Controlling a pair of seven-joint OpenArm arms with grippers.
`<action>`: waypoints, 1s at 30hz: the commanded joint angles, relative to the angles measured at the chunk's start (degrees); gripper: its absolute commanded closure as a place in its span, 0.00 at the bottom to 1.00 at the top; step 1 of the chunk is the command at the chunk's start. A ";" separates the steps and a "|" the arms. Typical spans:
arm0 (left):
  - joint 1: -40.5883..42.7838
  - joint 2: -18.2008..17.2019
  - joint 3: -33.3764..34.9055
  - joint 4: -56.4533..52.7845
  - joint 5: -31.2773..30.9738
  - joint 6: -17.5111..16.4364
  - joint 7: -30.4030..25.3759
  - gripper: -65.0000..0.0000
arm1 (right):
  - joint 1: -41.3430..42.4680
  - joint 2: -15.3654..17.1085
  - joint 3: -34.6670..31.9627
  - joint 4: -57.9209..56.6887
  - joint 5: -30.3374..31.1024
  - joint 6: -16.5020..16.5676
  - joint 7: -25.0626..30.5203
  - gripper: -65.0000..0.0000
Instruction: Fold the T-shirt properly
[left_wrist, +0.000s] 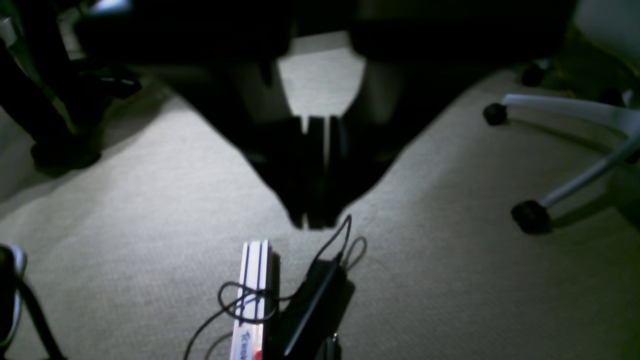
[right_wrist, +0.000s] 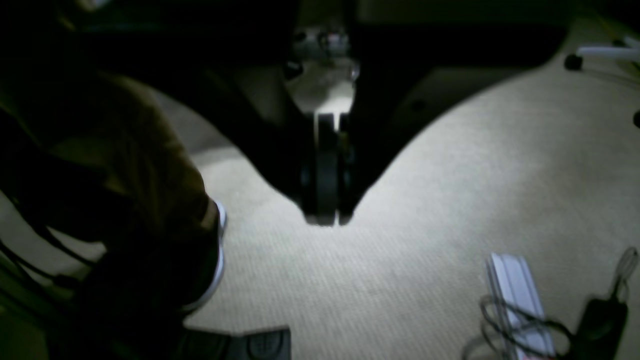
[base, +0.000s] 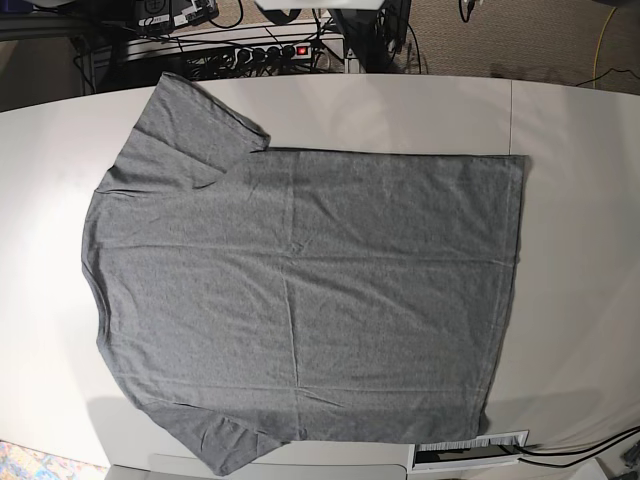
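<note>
The heather-grey T-shirt (base: 300, 270) lies spread flat on the white table (base: 575, 200) in the base view, neck and sleeves to the left, bottom hem to the right. Just the tips of both arms show at the top edge of the base view. In the left wrist view my left gripper (left_wrist: 315, 220) hangs over beige carpet with its dark fingers pressed together, holding nothing. In the right wrist view my right gripper (right_wrist: 325, 217) is also shut and empty over the carpet. The shirt does not show in either wrist view.
A white rail with a cable and a black box (left_wrist: 252, 300) lies on the carpet, also in the right wrist view (right_wrist: 520, 305). An office chair base (left_wrist: 575, 150) stands to the right. A person's leg and shoe (right_wrist: 150, 225) are to the left. A power strip (base: 270, 50) sits behind the table.
</note>
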 joint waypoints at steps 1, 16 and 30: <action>2.14 -1.33 -0.11 2.32 -0.22 -0.22 -0.48 1.00 | -1.90 1.07 0.09 2.25 -0.37 -0.13 -0.24 1.00; 28.02 -9.31 -11.65 39.93 4.76 0.83 -4.15 1.00 | -27.06 7.67 17.46 39.67 -3.74 -0.11 -0.42 1.00; 41.92 -9.31 -24.87 68.81 14.19 0.81 -2.45 1.00 | -39.76 10.19 29.49 63.34 -7.87 -0.09 -3.50 1.00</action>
